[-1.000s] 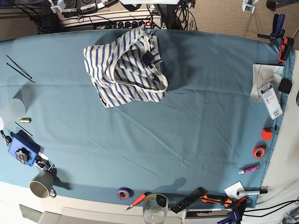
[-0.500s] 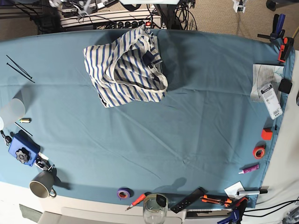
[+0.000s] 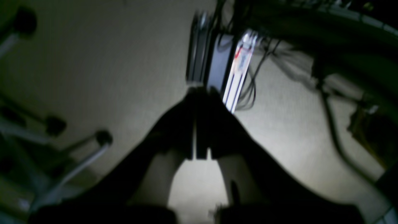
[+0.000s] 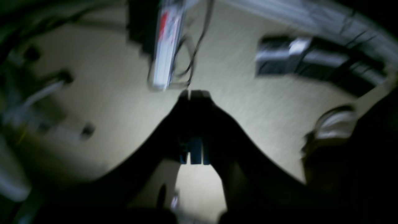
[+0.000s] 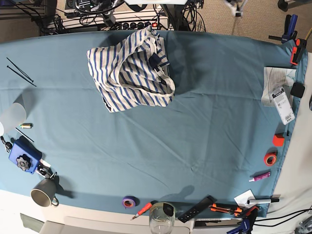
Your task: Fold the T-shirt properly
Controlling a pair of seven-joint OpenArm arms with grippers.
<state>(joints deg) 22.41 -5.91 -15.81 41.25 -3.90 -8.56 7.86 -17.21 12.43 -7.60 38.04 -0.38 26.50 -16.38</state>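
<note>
Base: teal cloth [image 5: 195,122] (cluttered edges)

beige carpet floor [image 5: 253,19] with cables [image 5: 195,17] behind table.

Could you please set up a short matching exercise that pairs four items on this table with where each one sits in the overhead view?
Items:
1. Crumpled white T-shirt with blue stripes
2. Grey ceramic mug
3. Orange tape roll
4. Purple tape roll

Places in the overhead view:
A. Bottom-left corner of the teal table cloth
B. Right edge, below a small orange block
C. Upper middle, near the far edge
D. Bottom edge, beside a red-handled screwdriver

Pairs: 1-C, 2-A, 3-B, 4-D
</note>
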